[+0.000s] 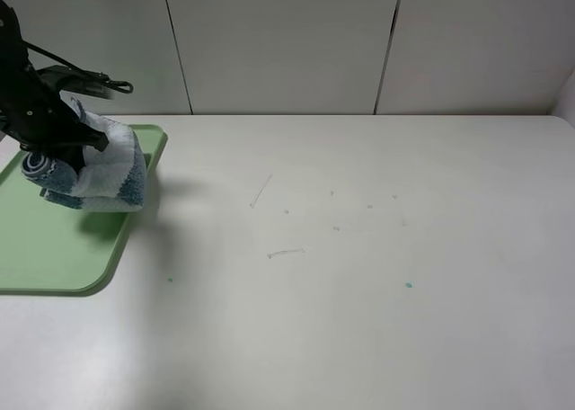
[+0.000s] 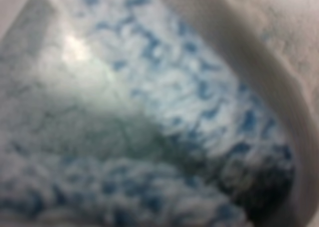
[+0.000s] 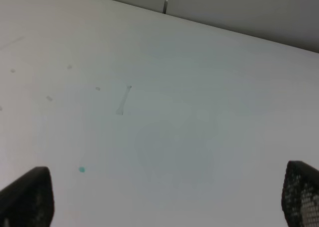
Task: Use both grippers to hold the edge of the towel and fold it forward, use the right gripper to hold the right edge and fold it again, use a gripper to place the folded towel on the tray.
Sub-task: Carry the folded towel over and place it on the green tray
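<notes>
- The white table (image 1: 359, 275) is lying wide and bare-looking, carrying faint scratches and a couple of small teal specks (image 1: 409, 285).
- Pale wall panels (image 1: 287, 41) are closing off the back.
- At far left, the left gripper (image 1: 67, 145) is pinching the bunched striped towel (image 1: 108, 172) over the green tray (image 1: 54, 248).
- The right gripper (image 3: 159, 202) is hovering over bare table, jaws spread wide.
</notes>
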